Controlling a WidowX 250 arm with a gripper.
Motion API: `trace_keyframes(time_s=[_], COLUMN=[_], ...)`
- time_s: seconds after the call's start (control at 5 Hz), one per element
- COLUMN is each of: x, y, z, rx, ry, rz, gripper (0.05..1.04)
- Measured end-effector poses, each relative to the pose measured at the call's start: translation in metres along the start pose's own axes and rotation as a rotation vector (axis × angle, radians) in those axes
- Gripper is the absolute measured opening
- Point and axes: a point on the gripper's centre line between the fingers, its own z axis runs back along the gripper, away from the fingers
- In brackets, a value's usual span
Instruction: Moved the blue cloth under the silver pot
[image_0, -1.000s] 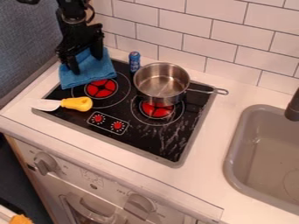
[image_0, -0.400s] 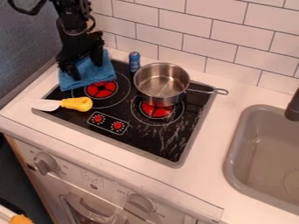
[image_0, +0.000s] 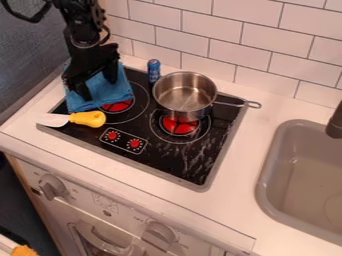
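One blue cloth (image_0: 104, 97) partly covers one of two red burners, apart from one silver pot (image_0: 185, 97). Two fingers (image_0: 85, 93) of one gripper (image_0: 98, 87) stand wide apart, touching the cloth but not closed on it. One blue can (image_0: 153, 71) and one yellow-handled utensil (image_0: 87, 118) lie nearby.

The gripper (image_0: 99, 89) is over the blue cloth (image_0: 111, 94), its two fingers spread apart. The cloth lies rumpled at the stove's (image_0: 179, 166) back corner, partly covering a red burner (image_0: 117, 106). The silver pot (image_0: 184, 98) sits upright near a blue can (image_0: 153, 71) (also standing), with a yellow-handled tool (image_0: 87, 118) lying in front of the cloth.
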Motion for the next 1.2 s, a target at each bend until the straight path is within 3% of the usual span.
trace_keyframes(time_s=[1.0,1.2], x=[-0.112,-0.120], y=[-0.001,0.002], z=[0.023,0.027], rx=[-0.008,-0.009], ry=[0.107,0.111], rz=[-0.137,-0.138], gripper=[0.999,0.998])
